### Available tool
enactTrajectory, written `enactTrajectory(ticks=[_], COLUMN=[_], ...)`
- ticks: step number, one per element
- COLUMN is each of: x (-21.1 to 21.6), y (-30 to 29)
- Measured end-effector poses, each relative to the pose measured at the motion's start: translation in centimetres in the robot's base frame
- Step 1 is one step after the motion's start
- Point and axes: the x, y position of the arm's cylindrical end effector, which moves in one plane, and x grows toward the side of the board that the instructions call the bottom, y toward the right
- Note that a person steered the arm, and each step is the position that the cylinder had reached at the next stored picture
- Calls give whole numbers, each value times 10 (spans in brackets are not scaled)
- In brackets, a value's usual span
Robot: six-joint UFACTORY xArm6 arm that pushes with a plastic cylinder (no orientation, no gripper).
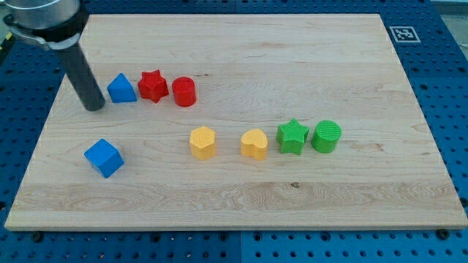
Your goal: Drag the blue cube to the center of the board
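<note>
**My tip stands by the upper blue block, apart from the blue cube**

Camera view: my tip (94, 108) rests on the wooden board (241, 197) near its left edge, in the upper left part of the view. The rod rises from there toward the view's top left corner, dark and thick. I carry no jaws, so there is nothing to part or close; the tip is bare and clamped on nothing. It sits just beside the blue triangular block (121, 89), on that block's left, and I cannot tell whether the two touch or a thin gap lies between them.

The blue cube (103, 158) lies below my tip, toward the view's bottom left, well apart from it. It sits turned at an angle to the board's edges, alone in that corner, and left of the board's middle.

To the right of the blue triangular block run a red star (153, 85) and a red cylinder (183, 92), close together in a short row. Lower, near the middle of the board, stands a yellow hexagonal block (202, 142), then a yellow heart-shaped block (254, 144). Right of these, a green star (291, 136) and a green cylinder (326, 136) stand just beside each other.

Around the board shows a blue perforated surface (439, 88). A black and white marker (404, 33) sits at the view's top right.
</note>
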Motion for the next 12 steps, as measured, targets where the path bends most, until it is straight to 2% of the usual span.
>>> enactTrajectory(ticks=[1,2,3,4,6,10,12], x=[-10,5,55,110,111,137,149], y=[-23,-47,-56,-29,83,109,154])
